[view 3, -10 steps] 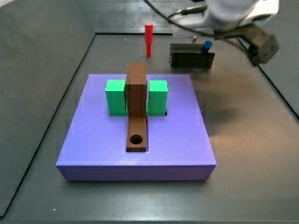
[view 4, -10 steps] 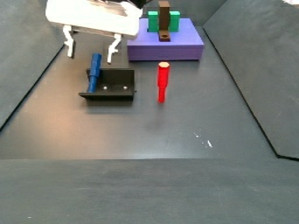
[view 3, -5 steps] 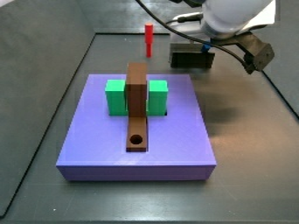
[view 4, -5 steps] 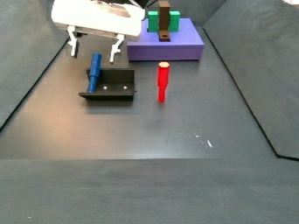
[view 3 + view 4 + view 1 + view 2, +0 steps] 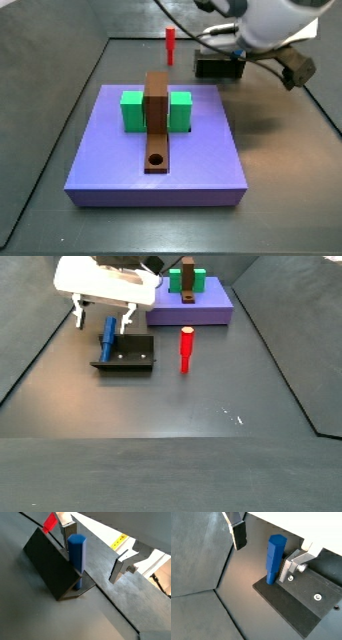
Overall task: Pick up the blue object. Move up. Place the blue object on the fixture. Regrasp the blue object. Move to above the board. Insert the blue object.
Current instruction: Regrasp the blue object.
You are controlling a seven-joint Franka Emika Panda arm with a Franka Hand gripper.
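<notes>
You have the purple platform (image 5: 160, 150) carrying the board (image 5: 156, 122), well apart from the fixture (image 5: 123, 356). The blue object (image 5: 274, 558) stands upright against the fixture's bracket. The gripper (image 5: 102, 316) hangs above it, fingers spread and empty. The peg looks light, stiff and smooth; take its upper shaft. No writing is legible.

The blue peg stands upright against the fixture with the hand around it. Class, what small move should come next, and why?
Probably lower the open hand further around the blue peg. In both wrist views the peg stands upright on the fixture, between the open fingers but ungripped, and the hand is still a little high for the regrasp.
</notes>
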